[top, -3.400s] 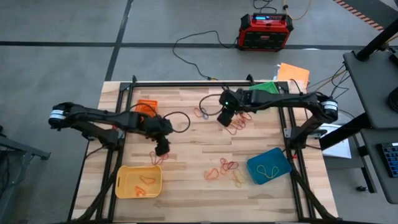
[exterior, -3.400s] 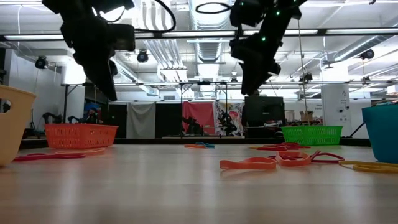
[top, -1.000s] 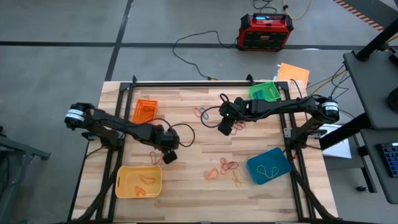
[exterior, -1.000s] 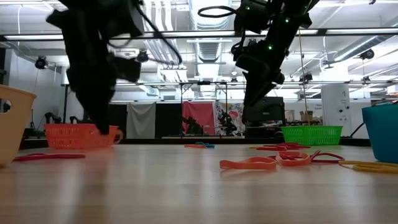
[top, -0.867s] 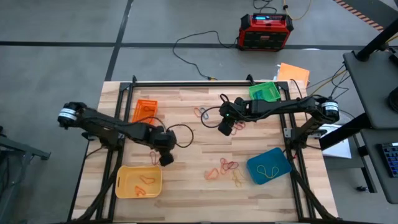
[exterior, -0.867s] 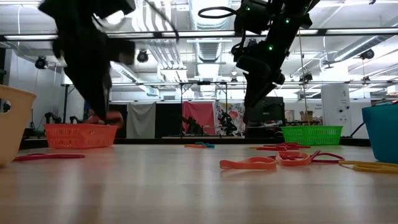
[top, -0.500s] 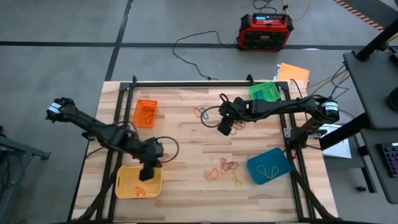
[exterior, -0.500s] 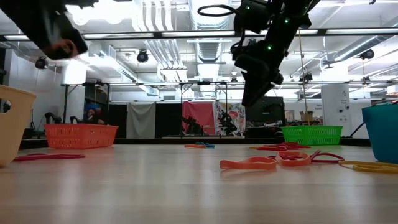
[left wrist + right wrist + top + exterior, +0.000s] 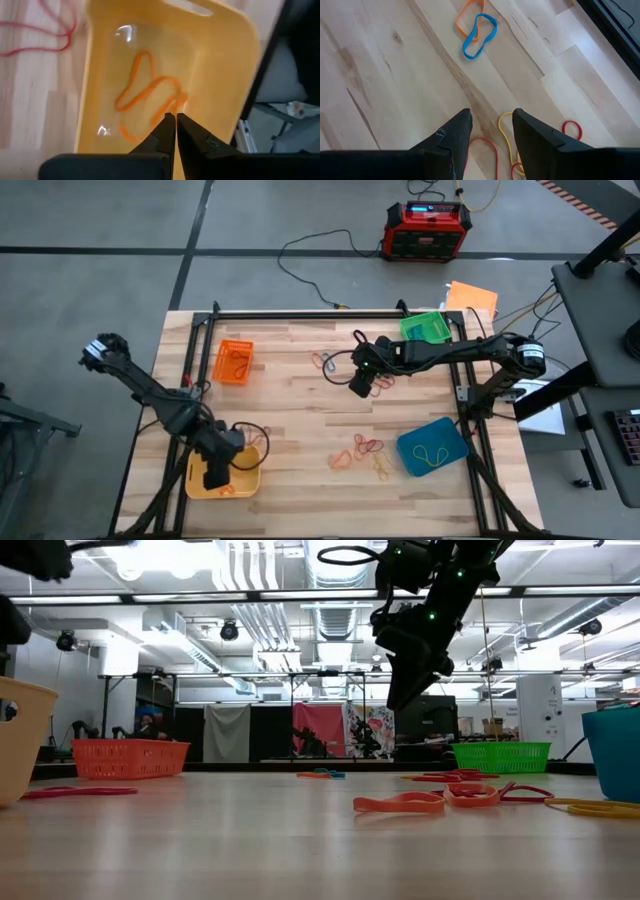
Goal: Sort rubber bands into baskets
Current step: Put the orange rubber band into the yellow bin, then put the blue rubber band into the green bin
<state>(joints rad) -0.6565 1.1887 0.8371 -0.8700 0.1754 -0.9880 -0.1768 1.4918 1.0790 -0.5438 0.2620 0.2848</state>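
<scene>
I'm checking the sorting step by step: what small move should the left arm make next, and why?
Probably open the fingers: the left gripper is shut directly over the yellow basket, which already holds orange bands. Whether it grips a band cannot be seen.

yellow basket (image 9: 20,740) cut by low view's edge; left arm partly covering it overhead

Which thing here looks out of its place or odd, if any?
Nothing is damaged or spilled. One oddity: the blue basket sits askew, turned at an angle to the table's edges, while the yellow basket lies square. Many rubber bands lie loose on the table, unsorted.
</scene>
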